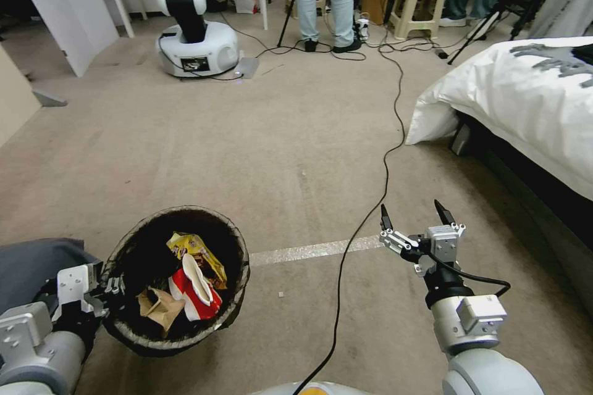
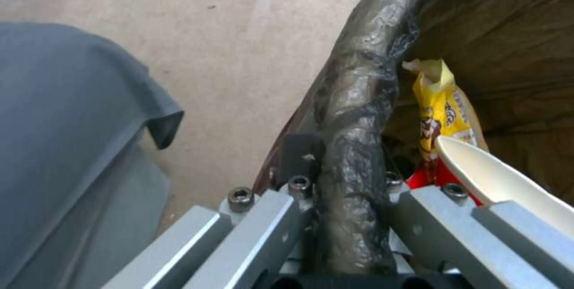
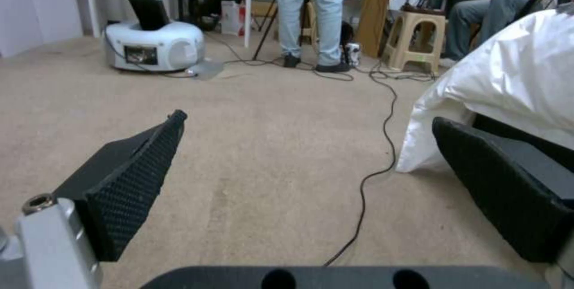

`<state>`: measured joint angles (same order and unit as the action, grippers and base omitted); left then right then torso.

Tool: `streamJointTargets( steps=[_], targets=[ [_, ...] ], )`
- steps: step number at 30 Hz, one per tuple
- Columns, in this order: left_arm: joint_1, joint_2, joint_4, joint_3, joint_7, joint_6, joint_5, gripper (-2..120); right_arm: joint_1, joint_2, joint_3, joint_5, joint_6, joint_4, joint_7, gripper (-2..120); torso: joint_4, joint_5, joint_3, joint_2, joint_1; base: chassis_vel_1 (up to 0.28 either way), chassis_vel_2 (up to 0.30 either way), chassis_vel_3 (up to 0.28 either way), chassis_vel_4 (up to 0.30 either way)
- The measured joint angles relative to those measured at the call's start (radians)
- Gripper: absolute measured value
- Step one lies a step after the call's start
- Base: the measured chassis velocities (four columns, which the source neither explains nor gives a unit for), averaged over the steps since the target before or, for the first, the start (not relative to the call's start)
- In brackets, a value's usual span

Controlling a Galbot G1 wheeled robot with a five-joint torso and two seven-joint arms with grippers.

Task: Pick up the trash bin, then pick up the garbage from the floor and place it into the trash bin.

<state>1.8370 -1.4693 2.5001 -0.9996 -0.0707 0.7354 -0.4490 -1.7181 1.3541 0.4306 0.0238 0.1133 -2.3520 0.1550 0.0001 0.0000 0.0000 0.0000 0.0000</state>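
Note:
The trash bin (image 1: 133,247), round with a dark bag liner over its rim, hangs at the lower left of the head view. My left gripper (image 1: 110,287) is shut on its near rim; the left wrist view shows the liner-wrapped rim (image 2: 356,145) clamped between the metal jaws. Inside the trash bin lies garbage: a yellow snack wrapper (image 1: 196,253), a red-white wrapper (image 1: 193,289) and a crumpled brown piece (image 1: 157,307). The yellow wrapper (image 2: 439,109) also shows in the left wrist view. My right gripper (image 1: 414,215) is open above the carpet, holding nothing, its black fingers (image 3: 128,177) spread wide.
A black cable (image 1: 370,210) runs across the carpet between the arms. A bed with a white duvet (image 1: 525,99) stands at the right. Another robot base (image 1: 196,43), a plastic stool (image 1: 420,6) and people stand at the far end. A silvery floor strip (image 1: 309,252) crosses the carpet.

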Motion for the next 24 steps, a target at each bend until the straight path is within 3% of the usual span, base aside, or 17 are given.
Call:
streamJointTargets(
  steps=[8, 24],
  targets=[
    [-0.020, 0.024, 0.000, 0.071, -0.040, 0.000, -0.021, 1, -0.005, -0.004, 0.000, 0.002, 0.002, 0.002, 0.002, 100, -0.0001, 0.0000, 0.000, 0.000, 0.000, 0.000, 0.000, 0.000, 0.000],
    [-0.074, 0.009, -0.014, 0.101, -0.145, 0.000, -0.124, 1, -0.019, -0.015, -0.001, 0.010, 0.007, 0.011, 0.013, 100, -0.0001, 0.0002, 0.000, 0.000, 0.000, 0.000, 0.000, 0.000, 0.000]
  ],
)
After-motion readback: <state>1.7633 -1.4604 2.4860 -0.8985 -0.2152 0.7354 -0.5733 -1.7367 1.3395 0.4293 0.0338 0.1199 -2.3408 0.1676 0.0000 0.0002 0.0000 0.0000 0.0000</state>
